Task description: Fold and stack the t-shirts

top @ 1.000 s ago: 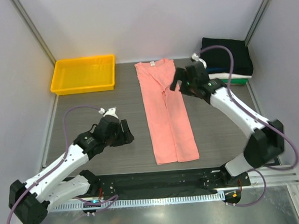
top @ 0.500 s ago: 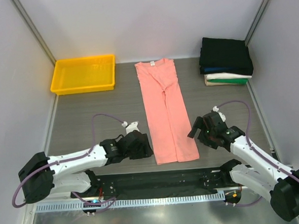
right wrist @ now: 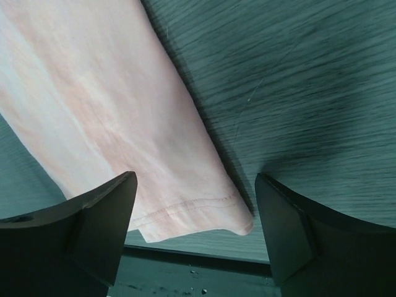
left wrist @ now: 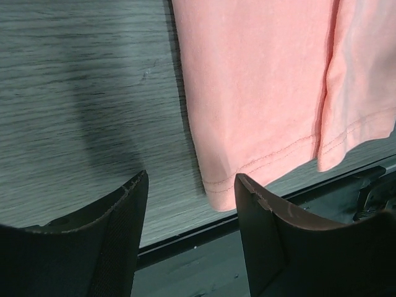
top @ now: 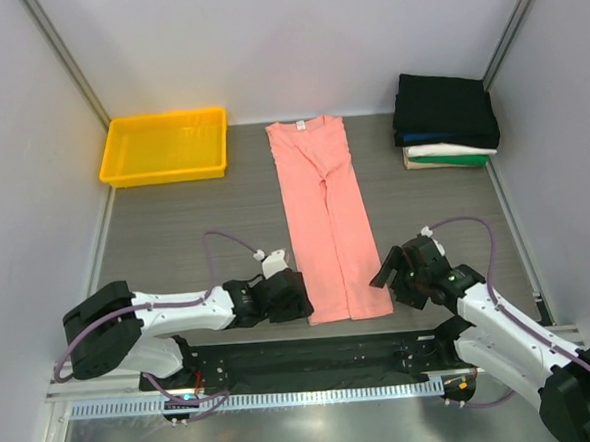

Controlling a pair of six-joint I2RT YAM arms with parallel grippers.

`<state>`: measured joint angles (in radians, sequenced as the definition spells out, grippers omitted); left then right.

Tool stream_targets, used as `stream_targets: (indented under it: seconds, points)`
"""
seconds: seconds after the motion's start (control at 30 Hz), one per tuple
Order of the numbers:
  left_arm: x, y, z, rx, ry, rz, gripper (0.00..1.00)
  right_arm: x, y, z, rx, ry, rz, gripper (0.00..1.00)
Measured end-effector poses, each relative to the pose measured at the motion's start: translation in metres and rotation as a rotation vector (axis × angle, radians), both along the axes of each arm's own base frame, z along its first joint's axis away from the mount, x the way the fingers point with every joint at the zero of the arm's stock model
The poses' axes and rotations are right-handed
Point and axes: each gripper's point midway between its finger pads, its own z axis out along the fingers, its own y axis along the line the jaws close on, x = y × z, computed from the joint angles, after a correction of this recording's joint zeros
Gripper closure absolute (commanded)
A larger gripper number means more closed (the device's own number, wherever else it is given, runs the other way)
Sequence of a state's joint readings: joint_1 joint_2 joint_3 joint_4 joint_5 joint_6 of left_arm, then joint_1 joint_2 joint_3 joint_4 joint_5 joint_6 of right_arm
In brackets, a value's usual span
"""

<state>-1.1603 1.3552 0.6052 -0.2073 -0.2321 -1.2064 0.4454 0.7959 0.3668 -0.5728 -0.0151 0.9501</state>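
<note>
Salmon-pink and folded into a long strip, the t-shirt (top: 325, 224) lies lengthwise in the middle of the table (top: 175, 228), its hem at the near edge. The left claw (top: 298, 299) sits at the hem's left corner, jaws apart and clamping nothing. The right claw (top: 387, 275) hangs at the right corner, likewise spread and empty. The folded shirts (top: 447, 121) are stacked at the far right. From above, both claws' fingertips are hard to make out.

t-shirt (top: 327, 219): soft matt cloth, stitched hem | table (top: 175, 228): matt wood-grain surface | tray (top: 162, 173): smooth glossy plastic
</note>
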Motion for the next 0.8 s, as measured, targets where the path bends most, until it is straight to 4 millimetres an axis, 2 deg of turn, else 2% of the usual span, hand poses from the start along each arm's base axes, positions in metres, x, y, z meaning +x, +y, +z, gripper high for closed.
stream_targets:
  seconds: [0.33,0.43,0.53,0.57,0.6,0.63,0.67,0.8]
  points:
    - [-0.009,-0.013,-0.002,-0.027,0.003,0.004,0.46,-0.028,0.005,-0.001,0.037,0.012,0.033,0.47]
    - [-0.008,-0.016,-0.003,-0.036,0.005,0.013,0.52,-0.034,0.003,-0.007,0.027,0.036,0.033,0.6]
    - [-0.008,-0.021,-0.005,-0.034,0.008,0.013,0.65,-0.038,0.003,-0.012,0.02,0.052,0.037,0.77]
    - [-0.009,-0.021,-0.006,-0.033,0.009,0.014,0.74,-0.039,0.003,-0.013,0.019,0.055,0.037,0.81]
    - [-0.009,-0.022,-0.006,-0.034,0.01,0.014,0.79,-0.039,0.003,-0.013,0.02,0.056,0.035,0.84]
    - [-0.009,-0.022,-0.008,-0.03,0.009,0.014,0.85,-0.039,0.003,-0.013,0.019,0.056,0.036,0.93]
    - [-0.009,-0.022,-0.009,-0.025,0.01,0.012,0.92,-0.04,0.003,-0.013,0.018,0.056,0.039,0.96]
    - [-0.01,-0.022,-0.009,-0.023,0.005,0.009,1.0,-0.04,0.003,-0.013,0.017,0.057,0.04,0.99]
